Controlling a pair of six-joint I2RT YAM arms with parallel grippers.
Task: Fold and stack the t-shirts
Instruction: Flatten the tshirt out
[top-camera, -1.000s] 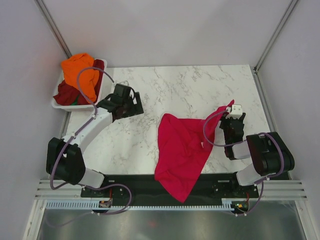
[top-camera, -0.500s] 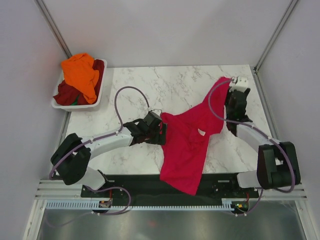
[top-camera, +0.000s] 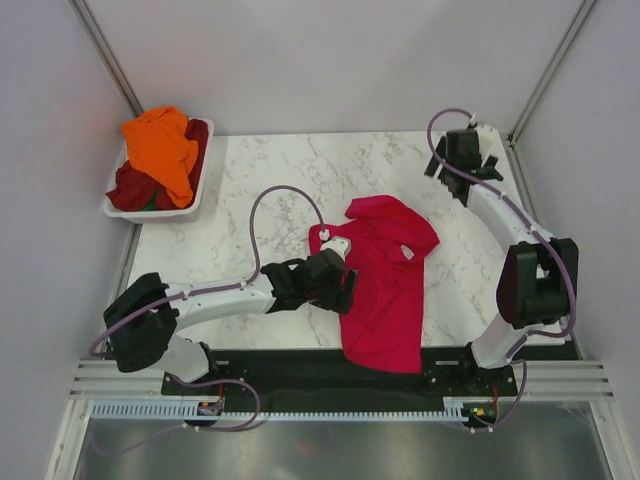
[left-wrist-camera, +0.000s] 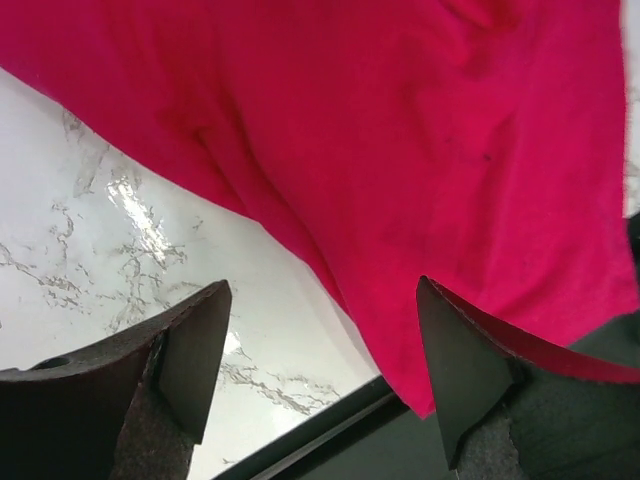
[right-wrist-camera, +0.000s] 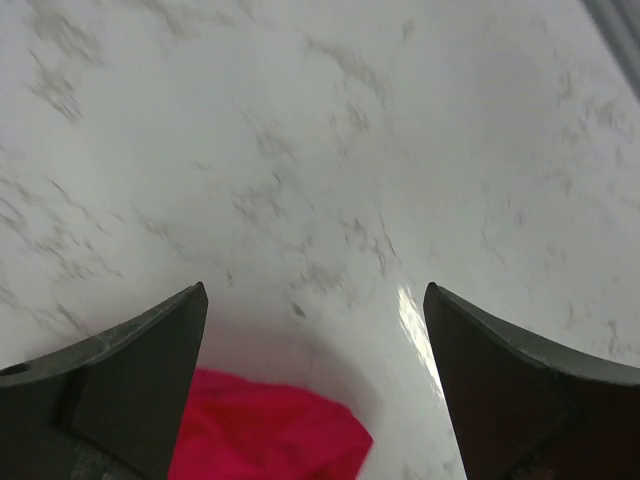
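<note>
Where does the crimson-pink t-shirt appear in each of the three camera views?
Top external: the crimson-pink t-shirt lies right of centre on the table, with its lower end over the near edge.
Left wrist: it fills the upper and right part of the picture.
Right wrist: only a small patch shows at the bottom edge, left of centre.
Shared landmark: the marble table, white with grey veins, shows under the shirt in all three views.

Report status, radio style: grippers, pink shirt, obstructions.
Left gripper open at edge of pink shirt. Right gripper open, empty. Orange shirt, maroon shirt in basket. Nothing in the way.
</note>
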